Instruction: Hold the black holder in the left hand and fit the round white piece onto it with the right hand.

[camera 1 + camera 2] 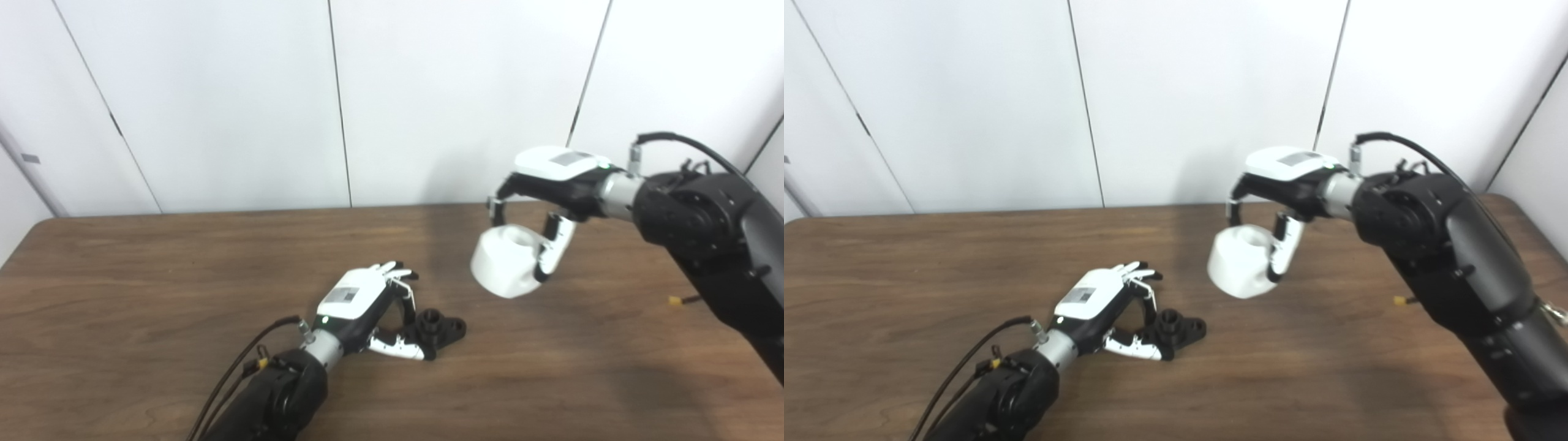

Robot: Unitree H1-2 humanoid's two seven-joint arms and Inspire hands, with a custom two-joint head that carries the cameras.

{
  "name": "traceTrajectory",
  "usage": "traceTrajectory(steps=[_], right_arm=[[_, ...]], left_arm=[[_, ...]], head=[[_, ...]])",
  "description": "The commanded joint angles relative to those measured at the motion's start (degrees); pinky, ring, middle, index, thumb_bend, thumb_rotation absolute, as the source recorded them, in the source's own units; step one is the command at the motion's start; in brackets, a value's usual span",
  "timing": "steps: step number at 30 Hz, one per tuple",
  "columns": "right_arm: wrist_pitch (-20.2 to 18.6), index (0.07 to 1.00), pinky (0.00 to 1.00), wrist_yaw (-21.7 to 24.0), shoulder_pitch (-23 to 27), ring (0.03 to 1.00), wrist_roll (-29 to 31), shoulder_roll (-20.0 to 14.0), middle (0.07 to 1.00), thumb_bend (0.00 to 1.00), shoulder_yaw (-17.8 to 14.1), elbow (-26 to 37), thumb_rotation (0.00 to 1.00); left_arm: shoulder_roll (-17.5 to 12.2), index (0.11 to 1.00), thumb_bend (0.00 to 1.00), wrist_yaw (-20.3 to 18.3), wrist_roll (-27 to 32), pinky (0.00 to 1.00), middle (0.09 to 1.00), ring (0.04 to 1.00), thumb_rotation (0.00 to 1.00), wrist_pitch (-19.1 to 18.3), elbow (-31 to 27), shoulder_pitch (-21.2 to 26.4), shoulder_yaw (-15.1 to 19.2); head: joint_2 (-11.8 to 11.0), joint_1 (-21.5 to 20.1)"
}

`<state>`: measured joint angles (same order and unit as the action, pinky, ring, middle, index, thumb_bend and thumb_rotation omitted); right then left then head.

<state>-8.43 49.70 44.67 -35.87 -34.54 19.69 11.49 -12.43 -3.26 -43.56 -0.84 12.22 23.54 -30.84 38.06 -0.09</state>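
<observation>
The black holder [438, 327] lies on the brown table [153, 275] near the middle front, a short round post standing up from its flat base. My left hand [367, 306] is around its left end, thumb under the near side and fingers curled over the far side, touching it on the table. My right hand [545, 202] is raised above the table to the right and is shut on the round white piece [507, 260], which hangs tilted in the air, up and to the right of the holder. It also shows in the right eye view [1242, 260].
White wall panels [429, 92] stand behind the table's far edge. My right arm [710, 233] comes in over the table's right side. A small yellow-tipped part [675, 301] shows by that arm. Black cables [245, 367] trail along my left forearm.
</observation>
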Motion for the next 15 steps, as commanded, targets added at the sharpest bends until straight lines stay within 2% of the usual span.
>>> traceTrajectory(steps=[1, 6, 13, 15], right_arm=[[1.6, 0.479, 0.75, -0.8, 3.9, 0.856, 0.7, 0.1, 0.779, 0.53, -0.4, 0.6, 0.15], [1.7, 0.480, 0.76, -0.6, 4.5, 0.850, -0.2, 1.7, 0.776, 0.53, 1.2, 1.0, 0.15], [-1.5, 0.480, 0.82, 1.5, 4.7, 0.874, -1.3, 3.5, 0.791, 0.53, 2.2, 2.6, 0.14], [-0.7, 0.480, 0.84, 1.3, 4.5, 0.879, -1.5, 4.0, 0.789, 0.53, 2.6, 2.3, 0.14]], left_arm=[[0.8, 0.481, 0.52, -3.9, -2.0, 0.94, 0.875, 0.950, 0.06, -1.7, 2.8, -0.4, -2.2], [1.2, 0.481, 0.52, -4.0, -1.8, 0.95, 0.877, 0.953, 0.06, -2.2, 2.8, -0.1, -2.4], [1.4, 0.482, 0.52, -4.0, -1.5, 0.96, 0.878, 0.957, 0.06, -2.1, 2.2, -0.2, -2.5], [1.5, 0.481, 0.52, -4.1, -1.5, 0.96, 0.878, 0.958, 0.06, -2.0, 2.4, 0.0, -2.6]], head=[[0.3, -0.2], [0.7, -0.6], [1.0, -1.0], [1.1, -1.0]])
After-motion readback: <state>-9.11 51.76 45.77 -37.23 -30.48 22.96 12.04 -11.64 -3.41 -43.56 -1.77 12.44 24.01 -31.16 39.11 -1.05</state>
